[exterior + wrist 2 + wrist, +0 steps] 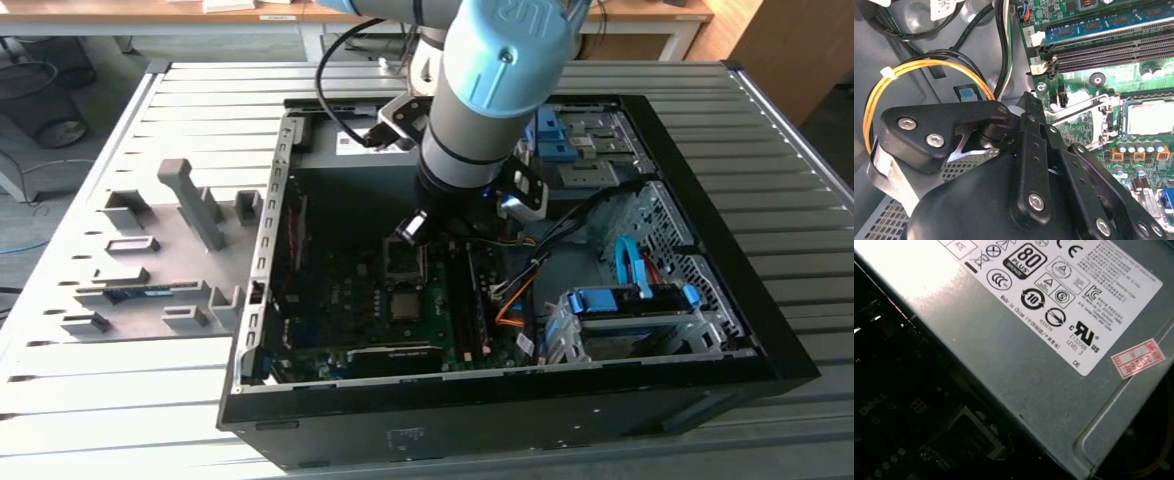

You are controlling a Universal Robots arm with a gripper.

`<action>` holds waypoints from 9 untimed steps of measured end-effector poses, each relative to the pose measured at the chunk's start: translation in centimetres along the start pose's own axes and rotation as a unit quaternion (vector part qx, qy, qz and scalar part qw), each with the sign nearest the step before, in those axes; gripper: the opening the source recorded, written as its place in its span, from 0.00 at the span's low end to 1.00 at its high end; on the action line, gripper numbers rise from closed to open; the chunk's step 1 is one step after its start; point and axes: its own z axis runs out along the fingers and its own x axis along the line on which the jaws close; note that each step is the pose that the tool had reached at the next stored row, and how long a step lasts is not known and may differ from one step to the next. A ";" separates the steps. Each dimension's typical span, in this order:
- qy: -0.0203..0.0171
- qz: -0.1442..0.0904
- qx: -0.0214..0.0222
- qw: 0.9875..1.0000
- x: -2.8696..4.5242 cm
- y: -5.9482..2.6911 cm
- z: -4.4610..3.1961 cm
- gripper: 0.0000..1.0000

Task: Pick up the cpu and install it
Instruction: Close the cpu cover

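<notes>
The cpu (404, 303) lies flat in its socket on the green motherboard (340, 300), dull silver face up. The exterior view puts it about mid-board, toward that view's left of the long memory slots (467, 290). In the second wrist view the cpu (1146, 119) sits inside a metal frame. The socket's wire lever (1074, 106) is raised beside it, and a row of small capacitors (1139, 151) runs along one edge.

- Nearest in the exterior view: the black wall of the open computer case (534, 410), which stands on a slatted grey table (134, 400).
- Inside the case, toward the exterior view's right: a blue-trimmed drive bay (627, 300) with orange and blue cables around it.
- Beyond the cpu: the gripper (414, 228) hangs low over the board at the far edge of the socket, near the chip but apart from it. Nothing can be seen in its grasp. It is clenched shut.
- The second wrist view shows a yellow cable loop (929, 67) against the case floor.
- Farther back: the grey power supply (1019, 370) with its white label (1054, 295).
- On the table, toward the exterior view's left of the case: a grey parts fixture (160, 250).
</notes>
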 end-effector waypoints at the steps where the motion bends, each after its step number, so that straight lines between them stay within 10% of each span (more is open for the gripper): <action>1: 0.000 0.000 0.000 1.000 0.01 0.04 -0.08 0.10; 9: -0.001 0.000 0.001 1.000 0.08 0.22 -0.45 0.10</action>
